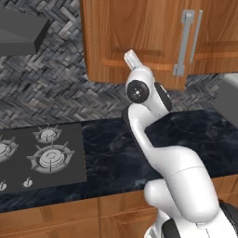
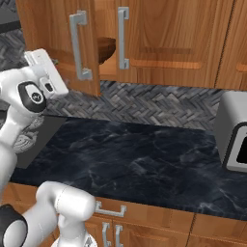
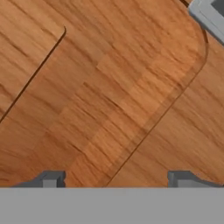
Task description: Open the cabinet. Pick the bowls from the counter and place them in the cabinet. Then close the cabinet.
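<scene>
The wall cabinet's left door (image 2: pixel 53 38) stands slightly ajar, its grey bar handle (image 2: pixel 79 46) swung out from the right door's handle (image 2: pixel 123 36). Through the gap a dark reddish-brown wooden bowl (image 2: pixel 107 49) shows inside the cabinet. My gripper (image 3: pixel 117 180) is held close against the face of the left door (image 3: pixel 109 96). Its two fingertips (image 3: pixel 52 179) are wide apart with only the wood panel ahead, so it is open. A corner of the handle (image 3: pixel 210 13) shows at the hand view's upper right. In the left base view the white hand (image 1: pixel 132 59) points up at the left door (image 1: pixel 135 32).
The black marble counter (image 2: pixel 135 154) runs below the cabinet. A dark gas hob (image 1: pixel 42 155) lies at its left under a grey hood (image 1: pixel 21 32). A grey boxy appliance (image 2: pixel 234 132) stands at the right. Wooden drawers (image 2: pixel 144 222) line the front.
</scene>
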